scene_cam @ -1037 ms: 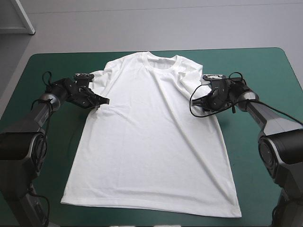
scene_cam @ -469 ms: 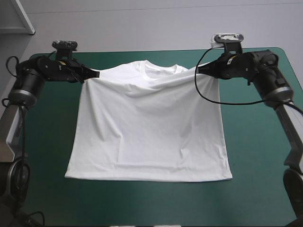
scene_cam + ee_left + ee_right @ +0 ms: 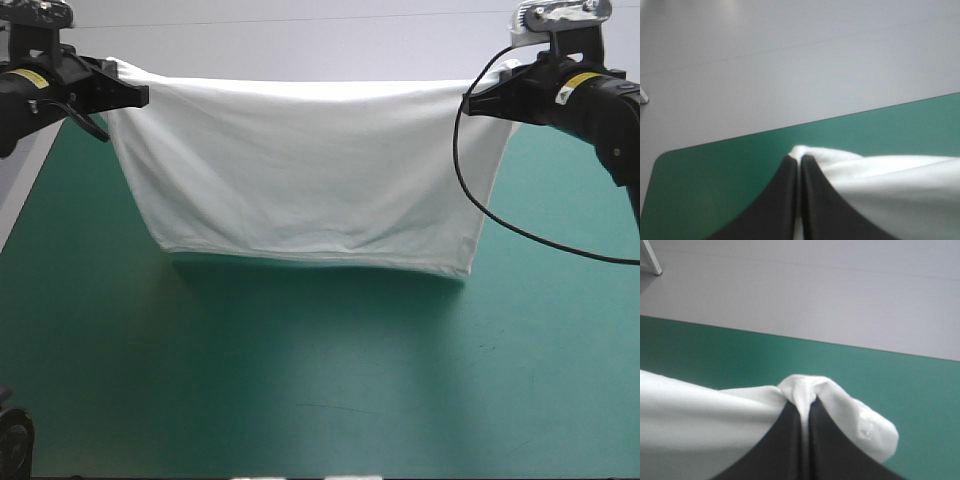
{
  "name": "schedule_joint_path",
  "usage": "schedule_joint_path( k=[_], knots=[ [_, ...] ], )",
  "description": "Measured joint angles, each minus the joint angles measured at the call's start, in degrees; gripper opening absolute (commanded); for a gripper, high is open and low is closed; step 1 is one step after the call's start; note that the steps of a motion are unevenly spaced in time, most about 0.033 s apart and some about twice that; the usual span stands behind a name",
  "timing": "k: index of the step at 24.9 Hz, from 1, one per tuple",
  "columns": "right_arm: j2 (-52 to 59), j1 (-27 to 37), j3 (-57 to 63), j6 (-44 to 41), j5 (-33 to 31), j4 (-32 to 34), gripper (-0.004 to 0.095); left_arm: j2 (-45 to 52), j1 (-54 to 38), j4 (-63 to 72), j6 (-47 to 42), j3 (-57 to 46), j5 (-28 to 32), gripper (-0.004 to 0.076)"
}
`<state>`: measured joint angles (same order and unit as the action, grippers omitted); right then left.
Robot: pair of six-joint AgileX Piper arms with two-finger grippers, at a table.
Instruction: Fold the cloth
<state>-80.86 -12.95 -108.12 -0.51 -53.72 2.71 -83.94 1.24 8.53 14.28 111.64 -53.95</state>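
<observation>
High view: T-shirt (image 3: 300,170) between raised arms (image 3: 50,85) (image 3: 585,95)

Behind the T-shirt (image 3: 300,170) the far middle of the table (image 3: 300,380) is hidden; collar and sleeves can't be made out, nor whether the hem touches.

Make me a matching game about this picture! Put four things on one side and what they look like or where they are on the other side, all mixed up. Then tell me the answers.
Things:
1. T-shirt
2. left gripper
3. right gripper
4. table

Descriptions:
A. black, shut on the T-shirt's upper corner over the table's left side
B. teal-green, underneath everything
C. white, hanging stretched out in the air
D. black, shut on the T-shirt's upper corner over the table's right side

Pairs: 1-C, 2-A, 3-D, 4-B
</observation>
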Motion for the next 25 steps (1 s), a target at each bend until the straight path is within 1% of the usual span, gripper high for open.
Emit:
schedule_joint_path(
  k=[8, 10, 12, 16, 18, 19, 20, 21, 22, 23, 25],
  knots=[
    [2.5, 0.0, -4.3, 0.5, 0.5, -2.7, -0.0018, 1.6, 0.0, -1.0, -0.3, 3.8, -0.2, -0.001],
    [1.3, 0.0, -4.5, 0.5, 2.2, -2.7, -0.0018, 0.7, 0.0, -1.0, -0.3, 3.9, 0.9, -0.001],
    [-0.6, 0.0, -4.6, 0.5, 4.3, -3.3, -0.0018, -1.1, 0.0, -0.7, -0.3, 4.0, 3.3, -0.001],
    [-6.6, 0.0, -5.5, 1.4, 9.9, -4.2, -0.0018, -6.7, 0.0, 1.1, 0.1, 5.2, 7.3, -0.001],
    [-11.8, 0.0, -7.9, 2.0, 13.5, -4.8, -0.0018, -13.0, 0.0, 3.6, 2.0, 9.2, 7.9, -0.001],
    [-14.8, 0.0, -10.5, 2.1, 16.3, -5.3, -0.0018, -17.0, 0.0, 4.9, 2.9, 13.6, 7.5, -0.001],
    [-16.3, 0.0, -12.3, 2.1, 17.4, -5.5, -0.0018, -19.1, 0.0, 5.3, 3.1, 16.5, 7.0, -0.001],
    [-18.5, 0.0, -15.8, 2.1, 19.0, -5.6, -0.0018, -22.4, 0.0, 5.7, 3.4, 23.0, 5.4, -0.001],
    [-19.3, 0.0, -17.7, 2.1, 19.2, -5.6, -0.0018, -23.8, 0.0, 5.8, 3.5, 26.2, 4.4, -0.001],
    [-20.0, 0.0, -20.7, 2.1, 19.2, -5.5, -0.0018, -25.7, 0.0, 5.8, 3.6, 31.9, 2.6, -0.001],
    [-19.9, 0.0, -22.5, 2.1, 19.2, -5.0, -0.0018, -26.3, 0.0, 5.9, 3.8, 36.2, 1.7, -0.001]
  ],
)
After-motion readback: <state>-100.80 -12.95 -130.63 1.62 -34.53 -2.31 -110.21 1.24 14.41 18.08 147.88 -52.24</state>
